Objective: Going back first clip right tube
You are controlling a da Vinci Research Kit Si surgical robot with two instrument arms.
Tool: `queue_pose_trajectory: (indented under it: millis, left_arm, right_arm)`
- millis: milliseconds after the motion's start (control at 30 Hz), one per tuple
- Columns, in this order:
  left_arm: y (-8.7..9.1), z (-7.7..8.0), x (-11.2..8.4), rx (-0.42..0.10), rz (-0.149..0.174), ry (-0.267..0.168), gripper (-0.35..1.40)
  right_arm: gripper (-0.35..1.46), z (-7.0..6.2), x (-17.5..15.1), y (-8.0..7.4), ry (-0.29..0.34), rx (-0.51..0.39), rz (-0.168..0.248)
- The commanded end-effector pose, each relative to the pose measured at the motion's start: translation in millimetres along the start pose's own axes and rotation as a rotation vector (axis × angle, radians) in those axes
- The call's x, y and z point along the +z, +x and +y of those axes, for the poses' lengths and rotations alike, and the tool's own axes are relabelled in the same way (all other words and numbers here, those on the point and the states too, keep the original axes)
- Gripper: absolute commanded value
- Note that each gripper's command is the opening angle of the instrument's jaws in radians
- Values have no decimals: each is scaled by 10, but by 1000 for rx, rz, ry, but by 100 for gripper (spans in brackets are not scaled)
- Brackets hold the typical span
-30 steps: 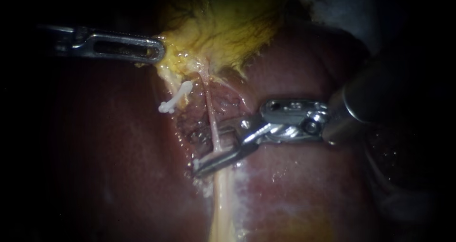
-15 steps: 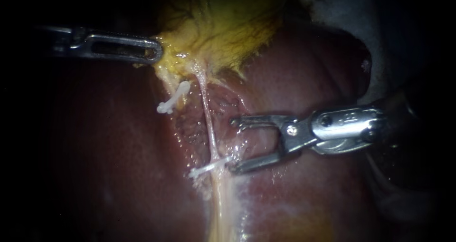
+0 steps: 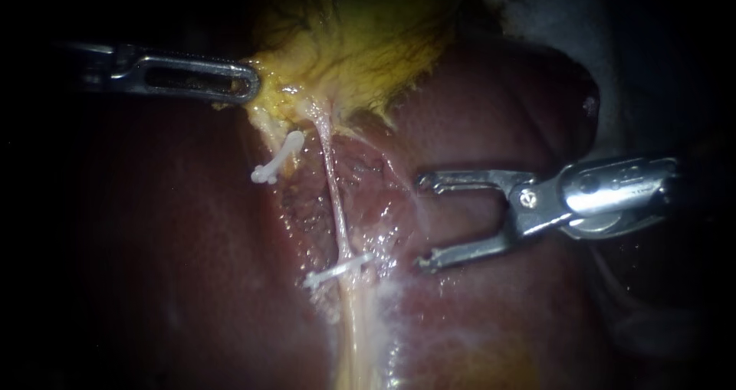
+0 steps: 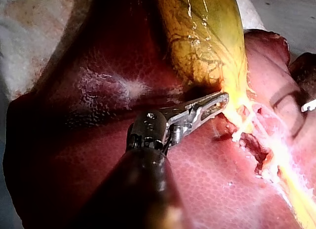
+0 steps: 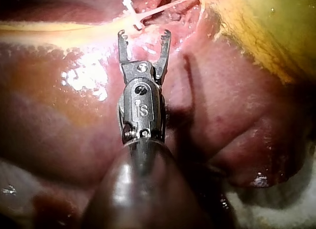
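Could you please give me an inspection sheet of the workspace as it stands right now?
Surface: liver, wet and glistening; gallbladder above it.
Job's things: white clip sits across the right tube; second clip lies nearer the left instrument.
Clutter: nothing seen.
Pincers: left instrument, pincer shut on the gallbladder's edge; right instrument, pincer open and empty, beside the white clip, not touching it.
Cables: nothing seen.
Surroundings: pale underlay beyond the liver's edge.
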Motion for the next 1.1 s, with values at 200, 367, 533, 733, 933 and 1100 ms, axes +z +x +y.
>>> queue_pose_trajectory:
  millis: [200,367,533,733,933,1100]
  left_arm:
    - [10,3,12,5,-4,-8,-35]
    - [22,6,29,13,-8,-15,-35]
    - [35,13,45,15,-6,-9,-35]
    - [44,22,52,10,-4,-9,-35]
    - [43,21,53,9,-4,-10,-35]
    - [42,20,52,9,-3,-7,-35]
  right_arm:
    - [61,4,-15,1,5,-1,-3]
    - [61,3,-20,1,5,-1,-3]
    - [61,2,-20,1,5,-1,-3]
    - [61,2,-20,1,5,-1,-3]
    - [61,2,-20,1,5,0,-3]
    - [61,2,-19,2,4,0,-3]
